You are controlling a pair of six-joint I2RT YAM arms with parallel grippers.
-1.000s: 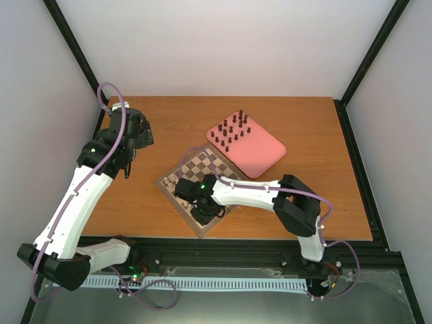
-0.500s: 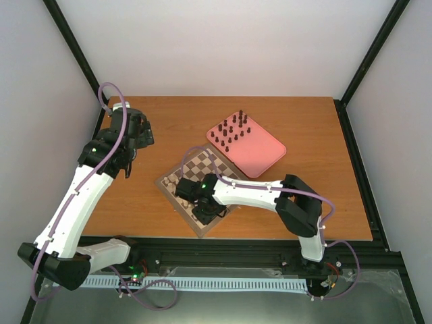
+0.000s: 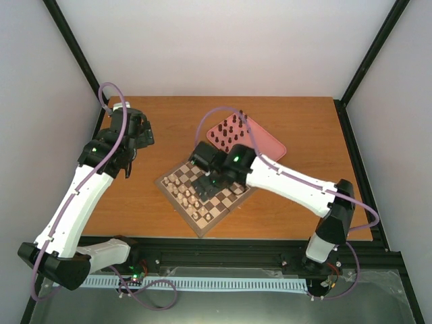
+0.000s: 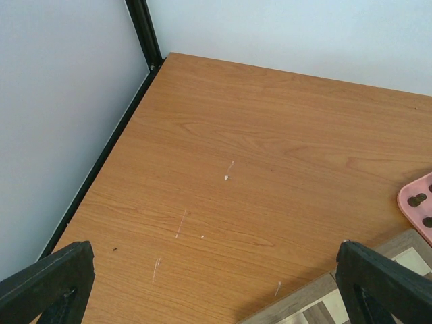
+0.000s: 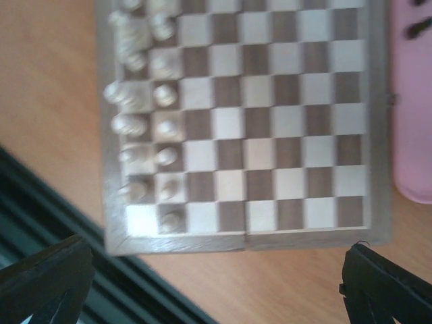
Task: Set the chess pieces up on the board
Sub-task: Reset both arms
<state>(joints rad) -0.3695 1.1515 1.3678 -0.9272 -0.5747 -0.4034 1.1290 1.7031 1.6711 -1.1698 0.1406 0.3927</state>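
Brown-and-tan checkered board [image 5: 270, 121], cream pieces [image 5: 165, 94], seemingly dark-brown pieces [image 3: 229, 131], pink tray [image 3: 268, 144].

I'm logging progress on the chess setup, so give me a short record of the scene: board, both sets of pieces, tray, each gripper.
board: checkered, set at an angle on the table
light pieces: upright in two rows along one edge of the board
dark pieces: upright on the tray, none seen on the board
tray: pink, beside the board's far corner
left gripper: open, empty, over bare table
right gripper: open, empty, above the board
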